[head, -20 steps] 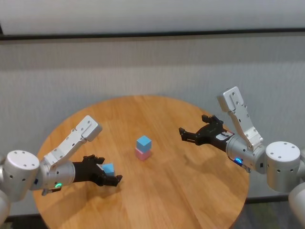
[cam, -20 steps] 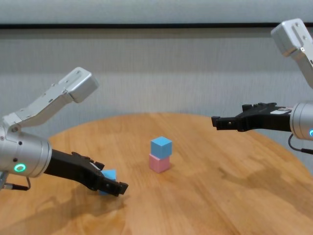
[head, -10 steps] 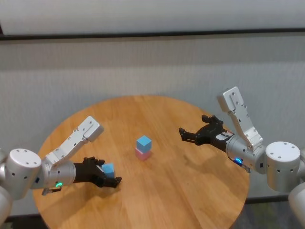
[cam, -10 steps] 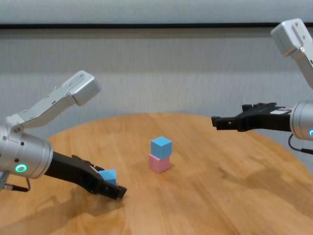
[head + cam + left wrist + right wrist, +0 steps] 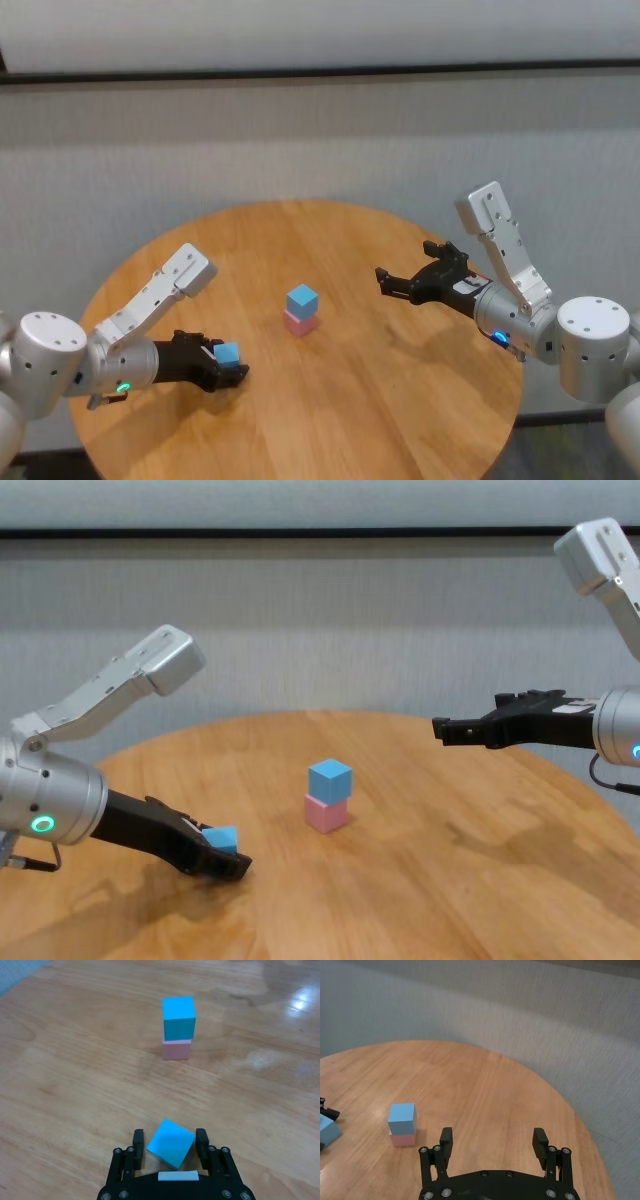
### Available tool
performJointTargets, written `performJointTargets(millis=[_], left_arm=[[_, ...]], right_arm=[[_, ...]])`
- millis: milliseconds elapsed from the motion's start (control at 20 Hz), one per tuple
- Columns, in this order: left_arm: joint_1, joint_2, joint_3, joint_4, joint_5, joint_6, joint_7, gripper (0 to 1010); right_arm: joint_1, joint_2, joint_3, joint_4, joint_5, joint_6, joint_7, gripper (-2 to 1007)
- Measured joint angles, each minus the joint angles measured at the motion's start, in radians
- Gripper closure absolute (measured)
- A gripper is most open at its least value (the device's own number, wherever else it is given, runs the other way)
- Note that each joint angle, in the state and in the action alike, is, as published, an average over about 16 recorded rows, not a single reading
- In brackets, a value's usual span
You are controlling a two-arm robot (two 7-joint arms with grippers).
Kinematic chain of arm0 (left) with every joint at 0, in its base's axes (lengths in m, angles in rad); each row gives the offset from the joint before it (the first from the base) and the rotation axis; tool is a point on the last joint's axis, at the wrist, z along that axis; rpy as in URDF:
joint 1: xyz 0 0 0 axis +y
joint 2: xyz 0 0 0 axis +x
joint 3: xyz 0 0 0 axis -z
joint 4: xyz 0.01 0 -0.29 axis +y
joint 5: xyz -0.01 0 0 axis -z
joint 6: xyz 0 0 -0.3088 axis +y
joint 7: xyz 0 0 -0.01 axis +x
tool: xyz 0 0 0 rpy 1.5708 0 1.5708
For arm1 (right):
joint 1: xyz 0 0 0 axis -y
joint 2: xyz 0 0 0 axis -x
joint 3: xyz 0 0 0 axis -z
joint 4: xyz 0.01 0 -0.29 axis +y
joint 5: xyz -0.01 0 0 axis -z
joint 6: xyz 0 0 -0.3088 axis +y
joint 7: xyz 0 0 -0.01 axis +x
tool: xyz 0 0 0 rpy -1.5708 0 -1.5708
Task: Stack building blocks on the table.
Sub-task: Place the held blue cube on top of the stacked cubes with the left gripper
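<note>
A light blue cube [image 5: 301, 299] sits on a pale pink cube [image 5: 298, 322] at the middle of the round wood table [image 5: 400, 400]; the stack also shows in the chest view [image 5: 329, 779] and in the left wrist view [image 5: 178, 1016]. My left gripper [image 5: 229, 368] is low at the table's left front, closing on the second light blue cube [image 5: 170, 1142], which is turned cornerwise between the fingers [image 5: 138, 1141]. That cube also shows in the chest view [image 5: 222, 838]. My right gripper [image 5: 493, 1142] is open and empty, held above the table's right side [image 5: 404, 264].
A grey wall runs behind the table. The table's far edge [image 5: 530, 1072] curves off behind the stack. Bare wood [image 5: 450, 900] lies between the stack and the near edge.
My left gripper's fingers have closed in on the blue cube and the hand has come down slightly. The stack and my right arm have not moved.
</note>
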Motion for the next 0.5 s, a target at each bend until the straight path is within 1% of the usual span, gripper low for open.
performJointTargets(millis=[250, 500], left_arm=[[0.001, 0.000, 0.000, -0.004, 0.002, 0.003, 0.001, 409], [0.001, 0.001, -0.001, -0.009, 0.004, 0.009, 0.002, 467]], right_arm=[[0.000, 0.000, 0.000, 0.000, 0.000, 0.000, 0.000, 0], [0.000, 0.000, 0.000, 0.000, 0.000, 0.000, 0.000, 0]])
